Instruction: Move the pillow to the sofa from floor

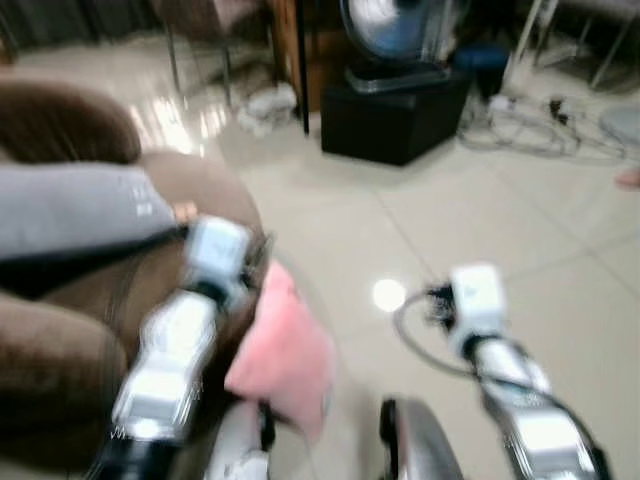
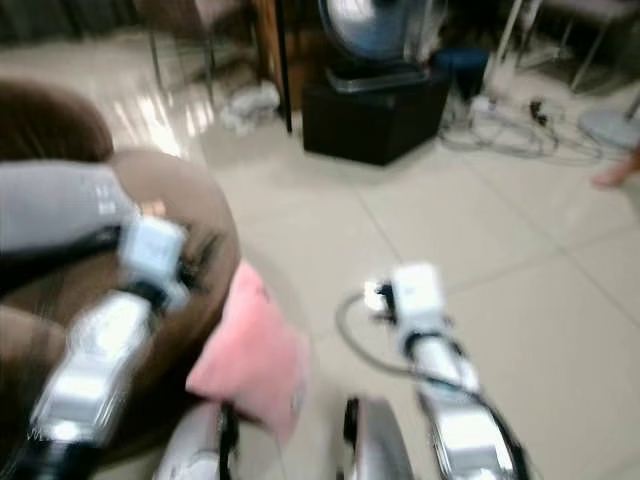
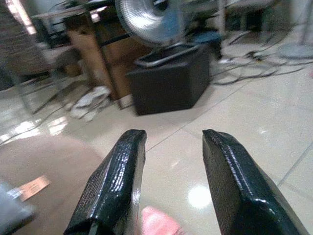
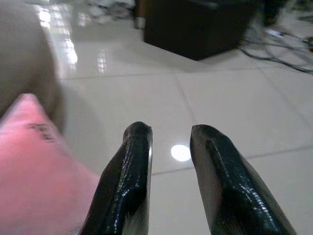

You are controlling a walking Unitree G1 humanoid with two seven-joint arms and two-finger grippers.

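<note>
With the soft pink pillow (image 1: 283,352) leaning on the white tile floor (image 1: 440,220) against the brown velvety sofa (image 1: 90,330), we'd drop both grippers (left gripper (image 3: 168,181) and right gripper (image 4: 168,166), fingers apart and empty) either side of it before squeezing.

Glossy pale tiled floor (image 1: 450,210) with lamp glare, soft pink cloth pillow (image 1: 285,350), matt brown sofa (image 1: 70,330) probably velvety fabric, shiny black gripper fingers (image 3: 117,186), silvery metal fan grille (image 3: 144,19)
</note>
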